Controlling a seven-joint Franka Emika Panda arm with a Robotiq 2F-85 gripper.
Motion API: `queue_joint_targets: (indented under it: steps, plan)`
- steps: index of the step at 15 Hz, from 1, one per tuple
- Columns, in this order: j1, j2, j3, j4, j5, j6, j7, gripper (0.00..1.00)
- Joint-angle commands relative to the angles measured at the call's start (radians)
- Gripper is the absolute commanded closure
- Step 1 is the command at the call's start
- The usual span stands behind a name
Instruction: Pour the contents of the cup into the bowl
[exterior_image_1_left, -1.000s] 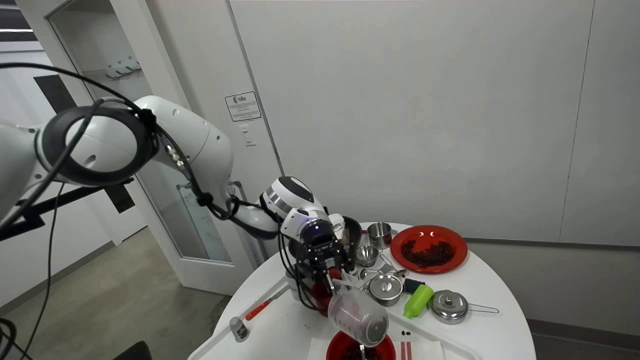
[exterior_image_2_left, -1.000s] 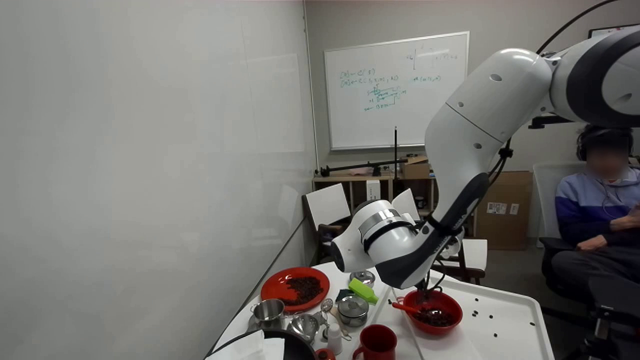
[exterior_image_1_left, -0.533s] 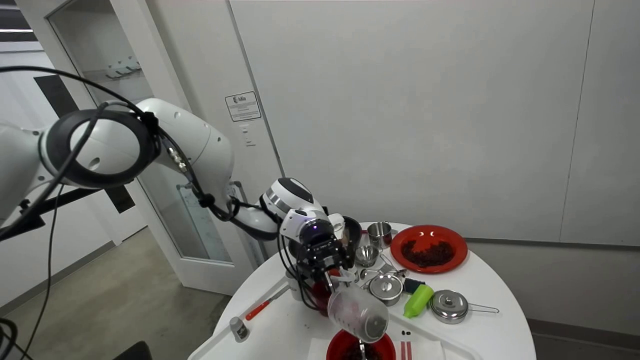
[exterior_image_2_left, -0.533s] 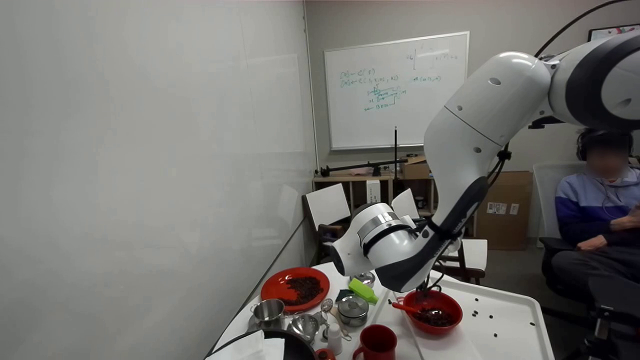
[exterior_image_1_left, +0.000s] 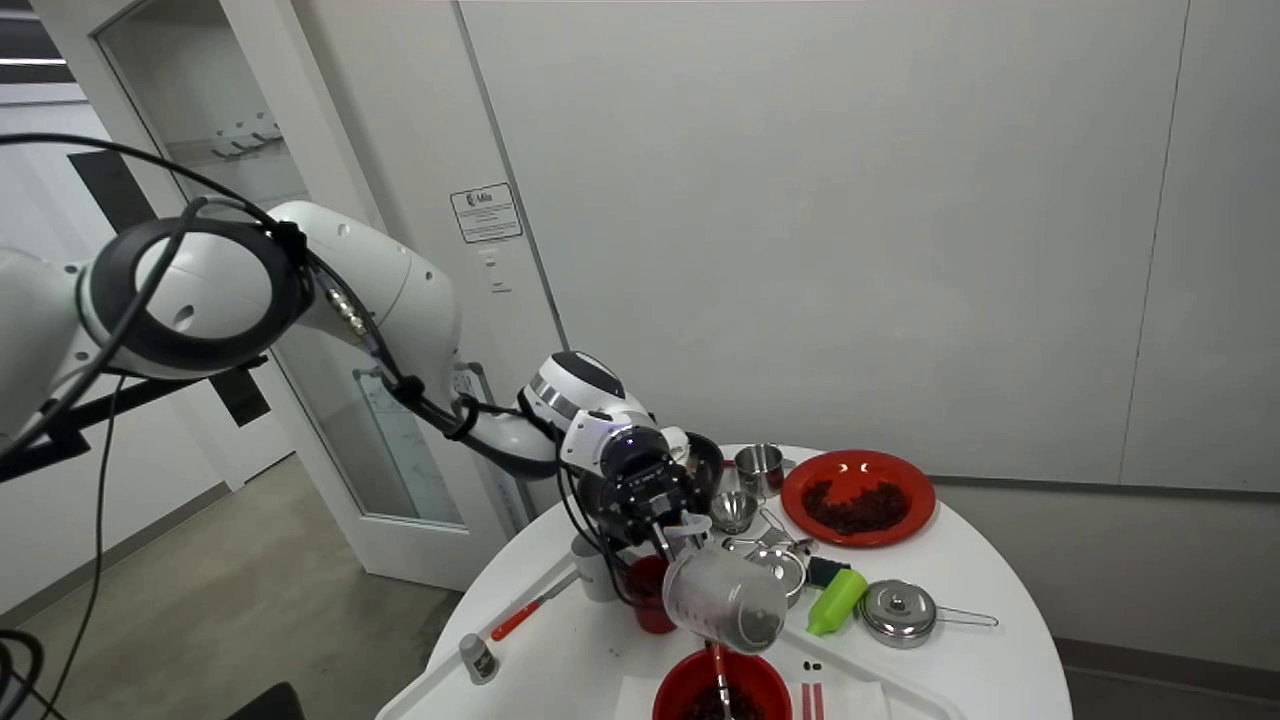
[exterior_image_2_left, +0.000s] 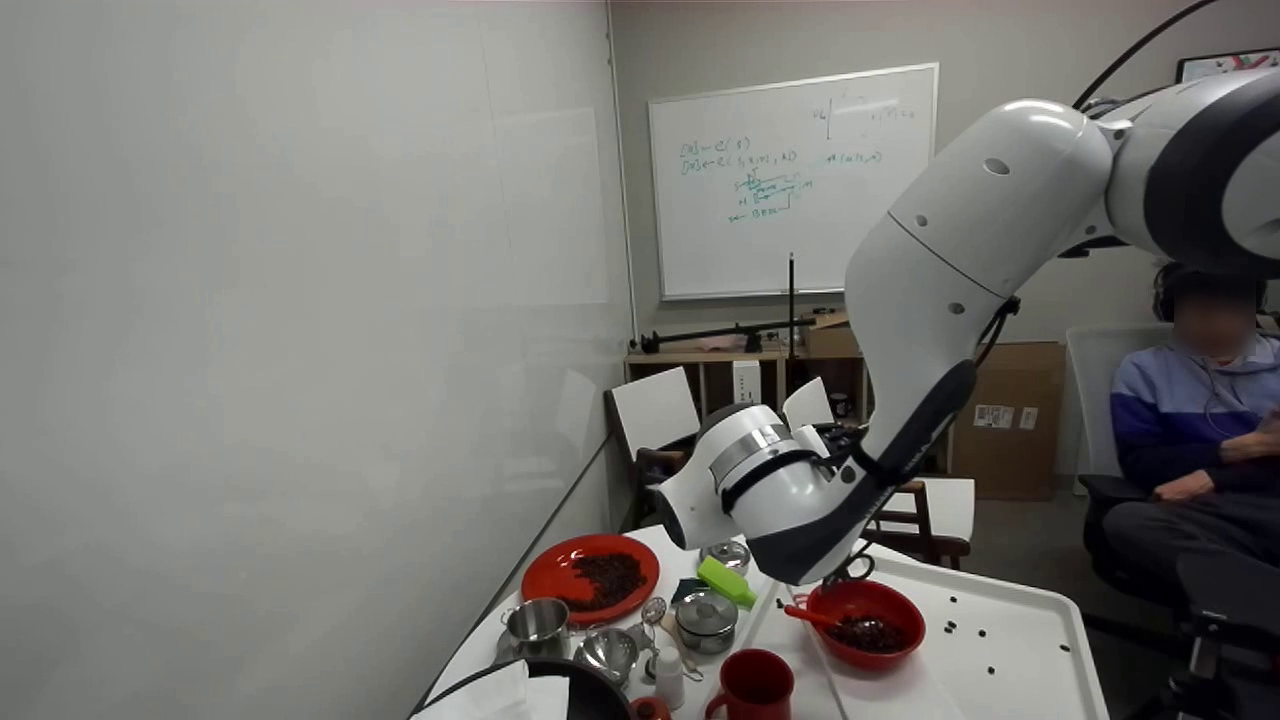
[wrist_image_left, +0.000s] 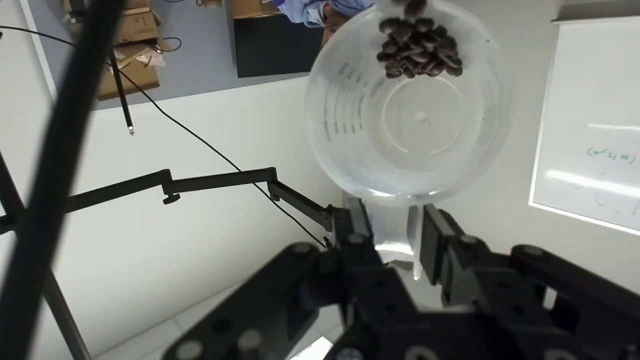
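Note:
The cup is a clear measuring cup (exterior_image_1_left: 725, 600), tipped on its side above the red bowl (exterior_image_1_left: 668, 690). Its handle (wrist_image_left: 392, 227) sits between the fingers of my gripper (wrist_image_left: 395, 217), shut on it. Looking into the cup in the wrist view, dark beans (wrist_image_left: 419, 50) lie bunched at the side opposite the handle, a few of them at the rim. The bowl holds dark beans (exterior_image_2_left: 872, 635) and a spoon with a red handle (exterior_image_2_left: 812, 614). In an exterior view the arm hides most of the gripper and the cup.
A red mug (exterior_image_2_left: 757, 685) stands beside the white tray (exterior_image_2_left: 1030, 640), which has scattered beans. Around it are a lidded steel pot (exterior_image_2_left: 706, 620), a green bottle (exterior_image_1_left: 838, 602), a small lidded pan (exterior_image_1_left: 900, 612), an orange-handled knife (exterior_image_1_left: 520, 615) and a red plate (exterior_image_1_left: 850, 462) with beans.
The clear cup has risen and shifted slightly right in an exterior view, uncovering more of the bowl and the spoon's handle. The grip on it has stayed the same.

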Motion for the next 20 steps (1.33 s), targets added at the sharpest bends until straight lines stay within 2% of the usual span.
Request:
queue_joint_targets:
  steps: [1, 16, 17, 18, 20]
  plan:
    - [0.036, 0.035, -0.043, 0.037, 0.012, -0.018, 0.0, 0.89]
    - [0.081, 0.064, -0.101, 0.049, 0.022, -0.017, 0.0, 0.89]
    - [0.065, 0.053, -0.078, 0.035, 0.016, -0.015, 0.0, 0.89]
    - [0.007, 0.039, -0.001, 0.04, -0.025, -0.039, -0.002, 0.89]
    - [-0.018, 0.032, 0.033, 0.036, -0.024, -0.023, -0.031, 0.89]
